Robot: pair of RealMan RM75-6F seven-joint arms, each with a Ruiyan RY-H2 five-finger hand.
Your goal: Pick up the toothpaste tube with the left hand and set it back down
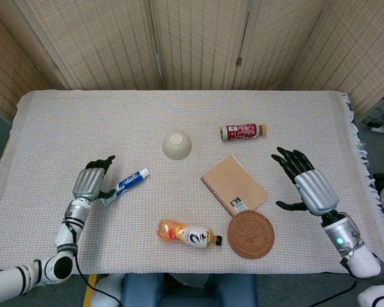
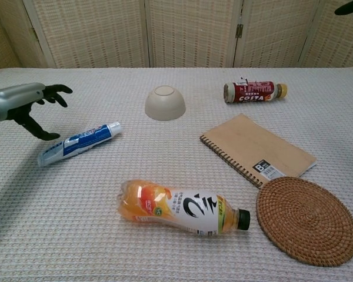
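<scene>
The blue-and-white toothpaste tube (image 1: 125, 186) lies flat on the woven tablecloth (image 1: 64, 128), the left hand (image 1: 89, 182) beside it spread and holding nothing, so the task looks finished

Toothpaste tube (image 1: 125, 186) beside spread left hand (image 1: 89, 182)

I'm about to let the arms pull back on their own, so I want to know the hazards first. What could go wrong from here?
The left hand is open but close beside the toothpaste tube; a careless retreat might clip its crimped end and shove it. The orange drink bottle lies on its side and could roll if nudged. The right hand hovers open near the notebook; a low sweep might drag it.
</scene>
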